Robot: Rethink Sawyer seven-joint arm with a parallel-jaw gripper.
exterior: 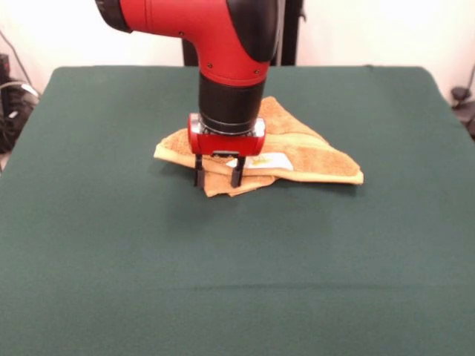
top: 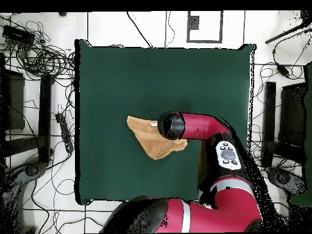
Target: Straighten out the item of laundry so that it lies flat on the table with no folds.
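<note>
Front view first: the pincer (exterior: 217, 178) hangs straight down from the red and black arm (exterior: 215, 44), its two dark fingers (exterior: 198, 170) standing apart with a clear gap between them. Their tips reach the near edge of the towel (exterior: 312, 152), where a folded flap pokes out toward the camera just under and between them. Whether the tips press the cloth or stop just above it, I cannot tell. A white label (exterior: 261, 160) lies just beside the finger on the picture's right. Behind and to both sides of the pincer the towel spreads in a rough triangle, with layers lapped over one another and a paler band running across, all resting on the green table (exterior: 111, 259).

Overhead view: the arm's wrist hides the pincer itself, and the towel (top: 152, 137) shows as a pointed wedge reaching out from beneath it, near the table's (top: 122, 73) middle.

Judging by the doubled layers and tucked corners, the straightening is barely begun: nothing lies single and flat, and every fold remains to be drawn out.
</note>
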